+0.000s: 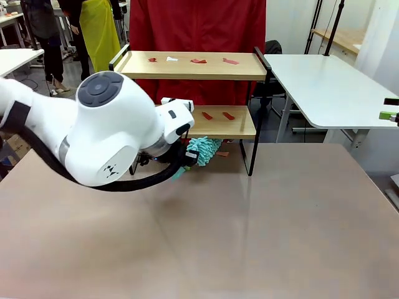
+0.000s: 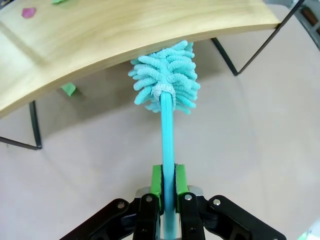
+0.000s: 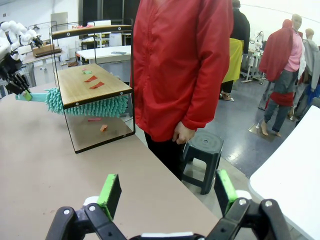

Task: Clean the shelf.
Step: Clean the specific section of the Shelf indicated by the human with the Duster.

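Front view: the shelf [image 1: 249,65] is seen standing at the middle of the far edge of the surface [image 1: 262,237], with its thin black frame legs planted on the surface. In the left wrist view the left gripper [image 2: 168,182] is shown clamped on the teal handle of a duster [image 2: 167,75]. The duster's fluffy head is tucked under the front edge of the lower board [image 2: 125,30] and touches it. Red scraps [image 1: 207,116] are scattered on both boards, and one more is seen on the surface beneath the shelf.

A wide stretch of open surface is left between the shelf and the near edge, and more is left from the shelf's right leg to the right edge. The space under the lower board is bounded by the frame legs at either end.

The right gripper [image 3: 168,194] is held above the right part of the surface, its jaws spread wide apart with nothing between the green pads [image 3: 111,192]. A person [image 3: 180,65] in a red coat is placed directly behind the shelf at the far edge. A white table [image 1: 330,87] is set just beyond the far right corner.
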`<state>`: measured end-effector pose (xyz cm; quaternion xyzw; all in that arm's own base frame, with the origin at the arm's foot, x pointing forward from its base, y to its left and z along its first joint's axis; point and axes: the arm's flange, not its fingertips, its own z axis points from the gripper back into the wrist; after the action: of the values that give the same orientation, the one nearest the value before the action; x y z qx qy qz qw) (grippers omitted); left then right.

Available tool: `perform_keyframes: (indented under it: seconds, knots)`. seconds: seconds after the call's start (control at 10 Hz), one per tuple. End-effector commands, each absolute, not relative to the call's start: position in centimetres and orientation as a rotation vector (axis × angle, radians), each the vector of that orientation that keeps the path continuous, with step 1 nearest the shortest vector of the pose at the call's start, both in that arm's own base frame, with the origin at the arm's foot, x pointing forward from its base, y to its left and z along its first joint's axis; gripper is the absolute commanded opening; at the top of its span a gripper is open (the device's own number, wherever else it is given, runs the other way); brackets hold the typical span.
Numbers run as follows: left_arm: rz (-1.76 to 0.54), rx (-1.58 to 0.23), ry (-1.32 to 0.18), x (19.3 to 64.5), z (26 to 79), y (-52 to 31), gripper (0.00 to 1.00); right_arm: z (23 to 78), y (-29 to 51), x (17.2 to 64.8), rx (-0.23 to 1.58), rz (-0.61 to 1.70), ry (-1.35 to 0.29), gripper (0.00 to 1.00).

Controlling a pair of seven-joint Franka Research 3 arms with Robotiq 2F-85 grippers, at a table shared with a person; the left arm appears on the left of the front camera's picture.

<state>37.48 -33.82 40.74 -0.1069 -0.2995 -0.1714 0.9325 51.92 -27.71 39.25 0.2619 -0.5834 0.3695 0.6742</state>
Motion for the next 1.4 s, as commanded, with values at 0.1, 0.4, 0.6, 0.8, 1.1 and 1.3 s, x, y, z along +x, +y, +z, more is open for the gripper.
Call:
perform_keyframes:
  seconds: [0.1,0.4,0.6,0.8,1.1,1.3]
  knots:
    - [-0.320,-0.195,-0.605,38.9,39.0,-40.9,0.13,39.8,-27.5,52.0,0.588,0.825,-1.299,1.00]
    - [-0.278,-0.177,-0.622,39.6,38.9,-43.1,0.13,39.8,-27.5,52.0,0.588,0.825,-1.299,1.00]
    - [-0.260,-0.159,-0.619,40.5,38.4,-44.8,0.13,39.8,-27.5,52.0,0.588,0.825,-1.299,1.00]
    - [-0.269,-0.157,-0.587,41.4,37.5,-46.3,0.13,39.8,-27.5,52.0,0.588,0.825,-1.299,1.00]
    - [-0.271,-0.131,-0.567,41.6,36.2,-48.4,0.13,39.8,-27.5,52.0,0.588,0.825,-1.299,1.00]
    - [-0.253,-0.085,-0.554,41.5,35.2,-48.6,0.13,39.8,-27.5,52.0,0.588,0.825,-1.299,1.00]
